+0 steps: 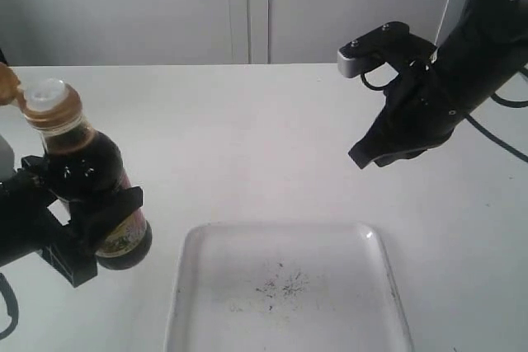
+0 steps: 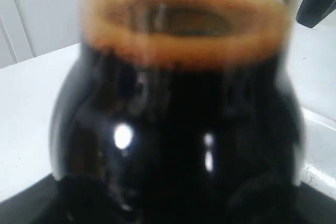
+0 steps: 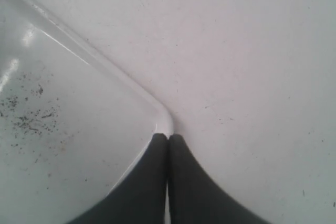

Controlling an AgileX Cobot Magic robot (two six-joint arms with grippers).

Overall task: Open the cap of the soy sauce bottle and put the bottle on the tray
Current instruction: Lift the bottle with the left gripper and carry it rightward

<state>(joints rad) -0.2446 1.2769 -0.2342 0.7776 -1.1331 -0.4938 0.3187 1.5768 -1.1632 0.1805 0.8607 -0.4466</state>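
Note:
At the left of the exterior view, my left gripper (image 1: 95,224) is shut on the soy sauce bottle (image 1: 87,171), holding it tilted above the table. Its golden-orange cap (image 1: 8,84) is flipped back off the white spout (image 1: 48,92). Dark liquid of the soy sauce bottle (image 2: 173,119) fills the left wrist view and hides the fingers. The clear tray (image 1: 214,241) with dark specks lies front centre, right of the bottle. My right gripper (image 1: 367,157) hangs shut and empty above the table, beyond the tray's far right corner (image 3: 164,119).
The white table (image 1: 247,121) spreads around the tray. A pale wall with panel seams (image 1: 257,6) stands behind it. The right arm's black body (image 1: 462,63) rises at the upper right, with cables beside it.

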